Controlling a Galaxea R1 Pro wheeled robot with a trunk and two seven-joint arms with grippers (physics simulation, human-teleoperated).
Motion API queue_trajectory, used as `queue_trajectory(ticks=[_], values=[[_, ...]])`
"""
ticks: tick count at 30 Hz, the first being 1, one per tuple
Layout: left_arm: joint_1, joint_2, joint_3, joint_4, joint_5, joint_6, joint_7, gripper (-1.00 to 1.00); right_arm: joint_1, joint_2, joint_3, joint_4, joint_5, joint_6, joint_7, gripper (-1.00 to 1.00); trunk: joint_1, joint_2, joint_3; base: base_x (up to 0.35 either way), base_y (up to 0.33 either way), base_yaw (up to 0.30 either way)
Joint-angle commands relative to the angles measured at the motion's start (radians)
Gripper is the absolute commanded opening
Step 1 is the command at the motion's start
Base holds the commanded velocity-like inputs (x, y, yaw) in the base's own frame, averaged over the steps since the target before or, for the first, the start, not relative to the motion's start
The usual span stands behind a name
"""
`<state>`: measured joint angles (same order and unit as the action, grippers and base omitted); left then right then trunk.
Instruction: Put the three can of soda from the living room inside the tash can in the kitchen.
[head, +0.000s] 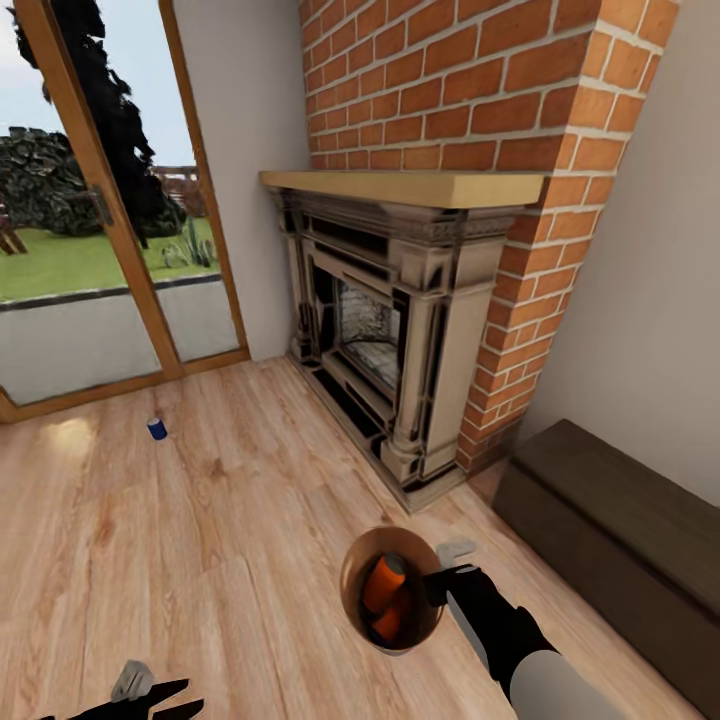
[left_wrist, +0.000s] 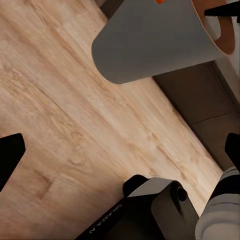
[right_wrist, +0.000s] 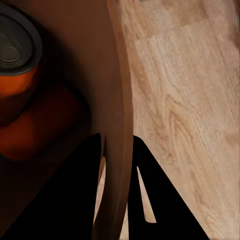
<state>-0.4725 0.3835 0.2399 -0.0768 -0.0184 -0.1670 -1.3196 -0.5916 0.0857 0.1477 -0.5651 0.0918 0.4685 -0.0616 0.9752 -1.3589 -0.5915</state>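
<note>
The tash can (head: 392, 592) hangs just above the wood floor, and my right gripper (head: 440, 572) is shut on its rim. Two orange cans of soda (head: 384, 583) lie inside it against the copper lining. In the right wrist view the fingers straddle the bin's wall (right_wrist: 117, 75), with one orange can (right_wrist: 15, 65) standing over another (right_wrist: 45, 125). A blue can of soda (head: 157, 428) stands on the floor near the glass door, far left of the bin. My left gripper (head: 160, 690) is low at the left, open and empty. In the left wrist view the bin's grey outside (left_wrist: 150, 45) shows.
A brick fireplace (head: 390, 340) with a wooden mantel stands ahead. A low dark bench (head: 620, 530) runs along the right wall close to the bin. A wood-framed glass door (head: 100, 250) is at the left. Open plank floor lies between me and the blue can.
</note>
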Motion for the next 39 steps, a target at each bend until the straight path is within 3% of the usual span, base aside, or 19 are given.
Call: queue_trajectory(ticks=[1,39], values=[[0.0,0.0,0.0,0.0,0.0,0.0,0.0,1.0,0.0,0.0,0.0,-0.001,-0.006,-0.001,0.005,-1.0,0.0,0.0,0.0,0.295,0.235,0.29],[0.0,0.0,0.0,0.0,0.0,0.003,0.0,1.0,0.0,0.0,0.0,-0.001,-0.006,-0.001,0.005,-1.0,0.0,0.0,-0.006,0.316,0.181,0.289]])
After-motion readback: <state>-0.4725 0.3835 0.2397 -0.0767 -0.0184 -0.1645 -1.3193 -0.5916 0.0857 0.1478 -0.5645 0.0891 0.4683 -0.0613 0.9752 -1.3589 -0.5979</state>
